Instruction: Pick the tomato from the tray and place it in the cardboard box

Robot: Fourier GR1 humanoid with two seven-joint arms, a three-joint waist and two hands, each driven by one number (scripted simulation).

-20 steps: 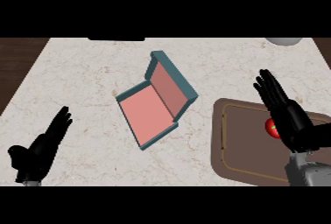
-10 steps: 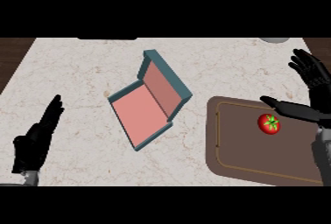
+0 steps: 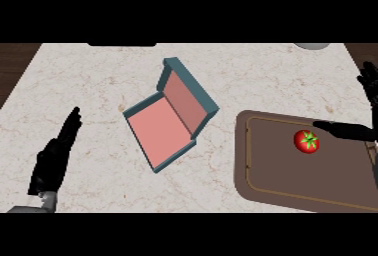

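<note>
Kitchen, pale marbled stone surface (image 3: 96, 75), dark brown rounded tray (image 3: 295, 192) under the fingers (image 3: 344, 131) of the right hand (image 3: 368, 87), round red green-topped tomato (image 3: 307, 141) just left of those fingers.

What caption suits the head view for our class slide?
Open right hand beside the tomato on the tray; cardboard box lies open.

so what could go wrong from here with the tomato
1. The right hand is open beside the tomato, not yet round it; a nudge could roll the tomato across the tray.
2. The box sits left of the tray with its lid tilted up; the carried tomato could hit the lid or miss the box.
</note>
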